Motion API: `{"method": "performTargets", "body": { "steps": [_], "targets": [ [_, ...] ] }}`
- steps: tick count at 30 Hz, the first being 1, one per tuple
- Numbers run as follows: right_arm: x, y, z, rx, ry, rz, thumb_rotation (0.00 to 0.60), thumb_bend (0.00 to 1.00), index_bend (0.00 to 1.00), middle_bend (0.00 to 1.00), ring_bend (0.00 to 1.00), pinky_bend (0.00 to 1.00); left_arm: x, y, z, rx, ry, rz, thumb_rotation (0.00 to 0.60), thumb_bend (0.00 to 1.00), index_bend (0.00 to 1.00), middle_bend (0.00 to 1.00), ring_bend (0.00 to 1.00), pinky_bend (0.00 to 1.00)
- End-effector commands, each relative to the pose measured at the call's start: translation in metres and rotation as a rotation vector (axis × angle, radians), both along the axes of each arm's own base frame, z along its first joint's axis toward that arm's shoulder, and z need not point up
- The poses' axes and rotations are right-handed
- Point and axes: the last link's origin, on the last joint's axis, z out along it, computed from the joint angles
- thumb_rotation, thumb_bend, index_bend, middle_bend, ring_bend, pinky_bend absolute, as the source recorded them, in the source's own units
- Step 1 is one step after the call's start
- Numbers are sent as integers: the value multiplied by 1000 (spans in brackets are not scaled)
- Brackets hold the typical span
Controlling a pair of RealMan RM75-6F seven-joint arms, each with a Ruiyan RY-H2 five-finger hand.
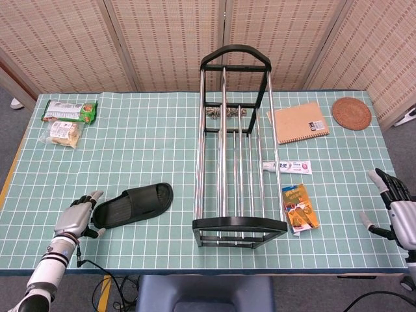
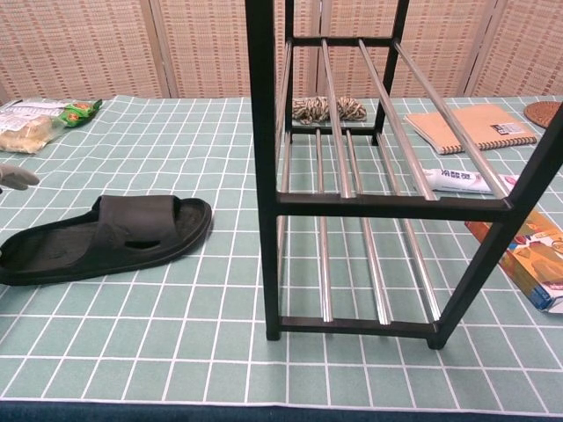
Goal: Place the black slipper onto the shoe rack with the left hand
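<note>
The black slipper (image 1: 133, 203) lies flat on the checked cloth, left of the shoe rack; the chest view shows the black slipper (image 2: 106, 237) toe toward the rack. My left hand (image 1: 78, 217) hovers right at the slipper's heel end, fingers spread, holding nothing; only a fingertip of the left hand (image 2: 16, 176) shows at the chest view's left edge. The shoe rack (image 1: 237, 143) with chrome bars and black frame stands mid-table, also seen as the shoe rack (image 2: 369, 167) close up. My right hand (image 1: 400, 211) stays open at the table's right edge.
Snack packets (image 1: 68, 120) lie at the far left corner. A notebook (image 1: 299, 121), a round woven coaster (image 1: 351, 113), a toothpaste tube (image 1: 287, 168) and an orange packet (image 1: 300, 208) lie right of the rack. A coiled rope (image 2: 328, 109) sits behind the rack.
</note>
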Motion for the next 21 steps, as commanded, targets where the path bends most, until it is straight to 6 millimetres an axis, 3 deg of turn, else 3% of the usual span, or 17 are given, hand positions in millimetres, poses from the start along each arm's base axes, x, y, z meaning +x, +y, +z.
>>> {"method": "performTargets", "body": {
  "steps": [1,11,21],
  "targets": [
    [-1,0,1,7,-2,0,600,317,0,0,0,0,2,2,-3,-13,83,-13,600,270,0,0,0,34],
    [-2,0,0,21,-15,0,600,317,0,0,0,0,4,8,-15,-41,287,43,600,271,0,0,0,17],
    [-5,-3,2,18,-24,-10,600,317,0,0,0,0,8,18,-20,-62,249,73,600,270,0,0,0,15]
  ]
}}
